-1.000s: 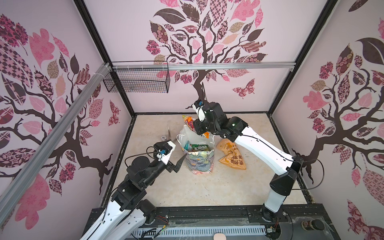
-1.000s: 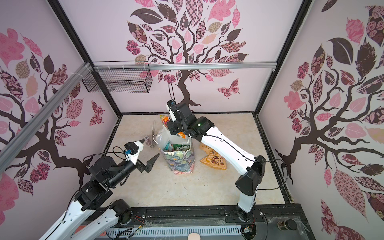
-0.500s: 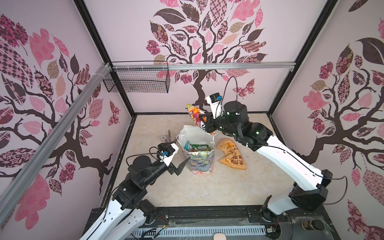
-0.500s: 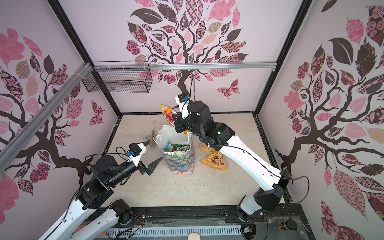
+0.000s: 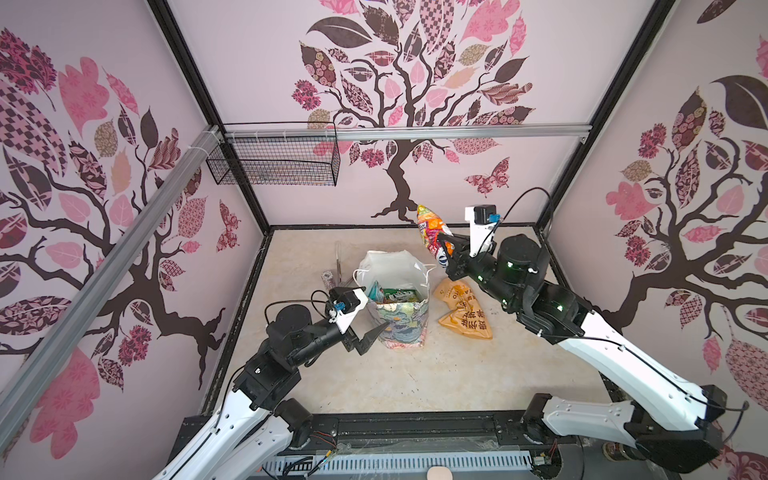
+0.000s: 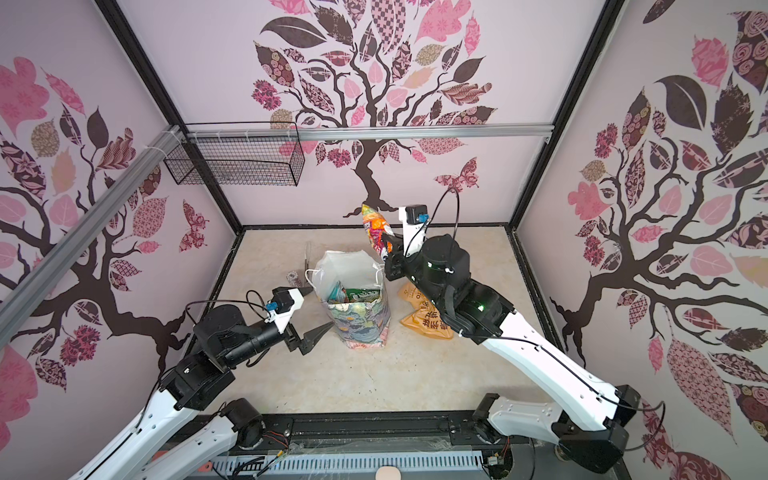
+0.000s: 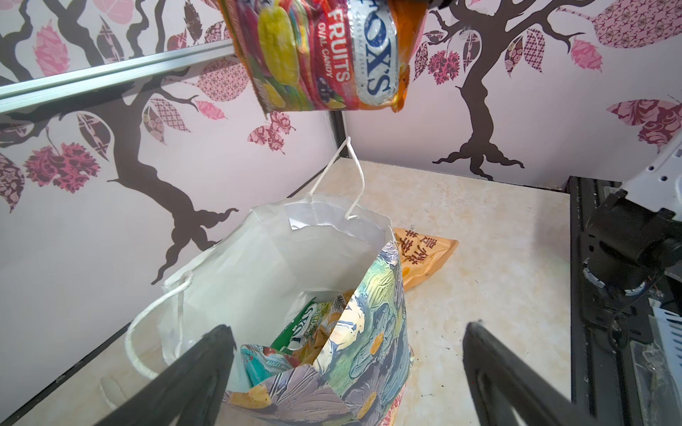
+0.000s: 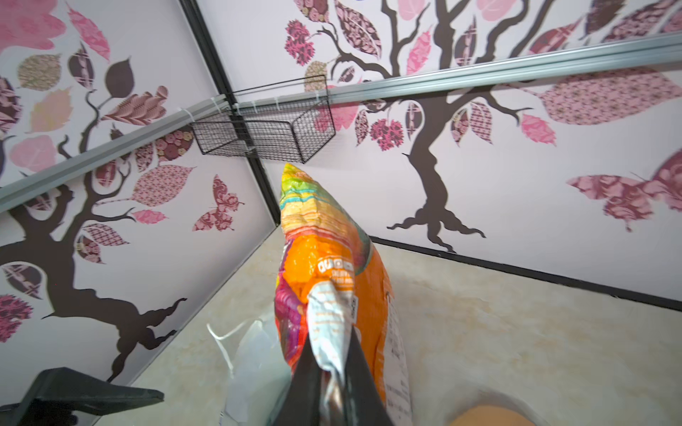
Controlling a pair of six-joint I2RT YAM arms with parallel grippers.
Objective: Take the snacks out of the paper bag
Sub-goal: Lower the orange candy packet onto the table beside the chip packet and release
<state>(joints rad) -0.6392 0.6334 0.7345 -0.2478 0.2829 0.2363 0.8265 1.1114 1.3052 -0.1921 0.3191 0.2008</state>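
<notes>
Candy packet (image 5: 430, 226) is in the air beside the paper bag (image 5: 405, 326); we clamp it in the right pincer (image 5: 444, 246), and the left pincer (image 7: 350, 326) stands wide apart.

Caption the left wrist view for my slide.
Open left claw faces the paper bag, snacks inside; candy packet hangs overhead.

I see the candy packet (image 7: 324, 55), top of frame, in orange, yellow and red; the bag (image 5: 405, 324) blue-green floral outside, white inside; the flat packet (image 5: 465, 316) orange with dark characters.
</notes>
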